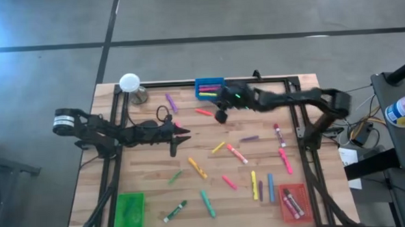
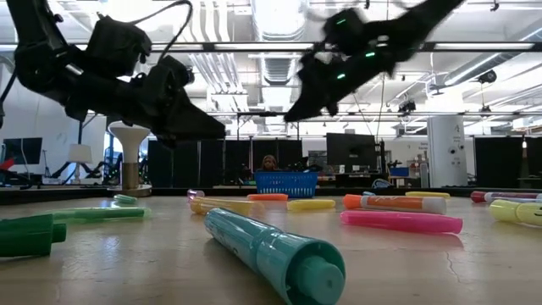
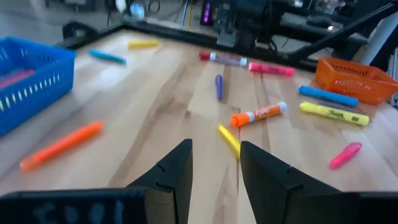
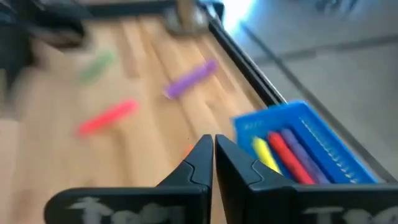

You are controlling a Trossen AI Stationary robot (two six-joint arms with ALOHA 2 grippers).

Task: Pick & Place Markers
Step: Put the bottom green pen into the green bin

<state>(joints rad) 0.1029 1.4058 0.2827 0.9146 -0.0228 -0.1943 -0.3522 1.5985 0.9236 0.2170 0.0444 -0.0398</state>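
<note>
The right gripper (image 1: 221, 115) hangs above the table (image 1: 151, 191) just at five o'clock from the blue tray (image 1: 209, 86), its claw pressed together with nothing between the tips; the right wrist view shows the two fingers (image 4: 202, 163) touching over bare wood. The blue tray sits against the far edge at twelve o'clock and holds yellow, red and purple markers (image 4: 283, 152). A red marker (image 1: 204, 112) lies just at nine o'clock from that gripper, and a purple one (image 1: 170, 102) farther the same way.

The left gripper (image 1: 184, 133) waits over the middle of the table at about nine o'clock from centre, claw spread and empty, with a yellow marker just ahead of its fingers (image 3: 176, 171) in the left wrist view.

Most loose markers lie scattered from the centre toward four and six o'clock: yellow (image 1: 197, 168), orange (image 1: 236, 153), pink (image 1: 285, 160), blue (image 1: 271, 187) and teal (image 1: 207, 203) among them. The green tray (image 1: 129, 212) sits at the near edge at seven o'clock, a green and white marker (image 1: 174, 211) just beside it. The red tray (image 1: 294, 202) at five o'clock holds markers. A lamp with a white bulb (image 1: 130, 84) stands at the far corner at eleven o'clock. The widest open wood lies along the nine o'clock edge under the left arm.
</note>
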